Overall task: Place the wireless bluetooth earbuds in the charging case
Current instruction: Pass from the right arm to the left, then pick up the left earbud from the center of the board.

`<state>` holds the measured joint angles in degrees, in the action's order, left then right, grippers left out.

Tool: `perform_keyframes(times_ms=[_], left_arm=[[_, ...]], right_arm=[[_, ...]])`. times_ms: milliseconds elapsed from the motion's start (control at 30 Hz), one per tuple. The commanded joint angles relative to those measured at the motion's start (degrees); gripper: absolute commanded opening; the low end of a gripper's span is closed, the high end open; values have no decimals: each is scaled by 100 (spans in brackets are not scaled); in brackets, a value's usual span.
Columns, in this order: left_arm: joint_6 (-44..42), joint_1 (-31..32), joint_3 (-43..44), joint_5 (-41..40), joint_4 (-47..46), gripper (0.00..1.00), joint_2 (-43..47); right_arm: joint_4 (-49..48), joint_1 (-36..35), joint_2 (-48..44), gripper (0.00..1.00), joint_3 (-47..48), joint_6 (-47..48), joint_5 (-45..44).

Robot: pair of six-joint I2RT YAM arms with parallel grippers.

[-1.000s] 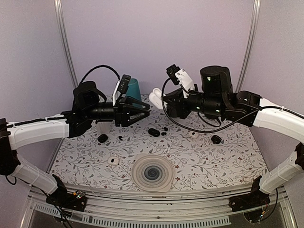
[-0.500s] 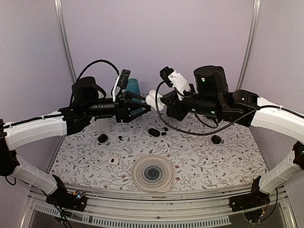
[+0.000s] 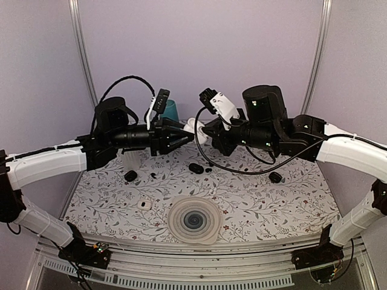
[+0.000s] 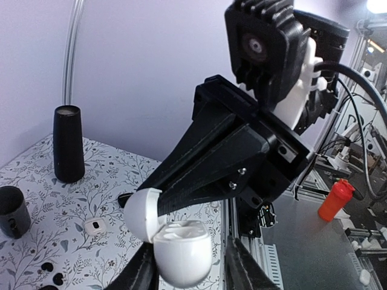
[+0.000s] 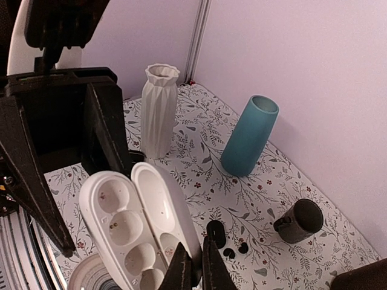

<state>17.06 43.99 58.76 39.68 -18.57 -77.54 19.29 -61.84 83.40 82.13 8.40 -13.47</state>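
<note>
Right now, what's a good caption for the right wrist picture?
Open white charging case pinched in the right gripper, the left gripper close beside it.

Two cases are showing: one open white charging case (image 5: 127, 223) in the air and one black charging case (image 3: 195, 167) on the table (image 3: 290, 205). Two black earbuds (image 5: 230, 252) are lying beside the latter. Three tall vessels are standing: one white vase (image 5: 158, 112), one teal vase (image 5: 248, 136), one black cone (image 4: 68, 145). One black cup (image 3: 130, 176) is standing. One small white pod (image 3: 144, 205), one swirl-patterned disc (image 3: 193, 220) and one orange bottle (image 4: 335, 199) are completing the count
</note>
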Motion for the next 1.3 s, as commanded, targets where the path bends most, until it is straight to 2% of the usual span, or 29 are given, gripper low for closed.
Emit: perform_keyframes(times_ms=[0, 200, 333, 500, 567, 767, 967, 1167, 1267], left_arm=[[-72, 88, 163, -51, 15, 36, -77], [-76, 107, 158, -34, -14, 19, -104], [-97, 109, 60, 83, -136, 0, -80], [-29, 99, -240, 207, -570, 0, 43], [-4, 90, -378, 207, -752, 0, 104], [110, 76, -745, -56, -1189, 0, 288], [278, 74, -1050, -832, -1342, 0, 528], [13, 41, -1333, -1389, -1365, 0, 916], [-40, -48, -1489, -1488, -1468, 0, 1103]], right_arm=[[-29, -53, 10, 4, 159, 3, -17], [-30, -52, 7, 5, 145, -20, 43], [-40, -58, 2, 13, 157, -90, 204], [-204, -39, -90, 33, 17, -261, 335], [-305, 12, -174, 37, -91, -320, 462], [-705, 406, -513, 45, -501, -788, 1308], [-1309, 701, -909, 54, -998, -1484, 2080], [-1443, 1160, -1048, 62, -1490, -2152, 2143], [-1444, 1329, -1084, 68, -1810, -2522, 1776]])
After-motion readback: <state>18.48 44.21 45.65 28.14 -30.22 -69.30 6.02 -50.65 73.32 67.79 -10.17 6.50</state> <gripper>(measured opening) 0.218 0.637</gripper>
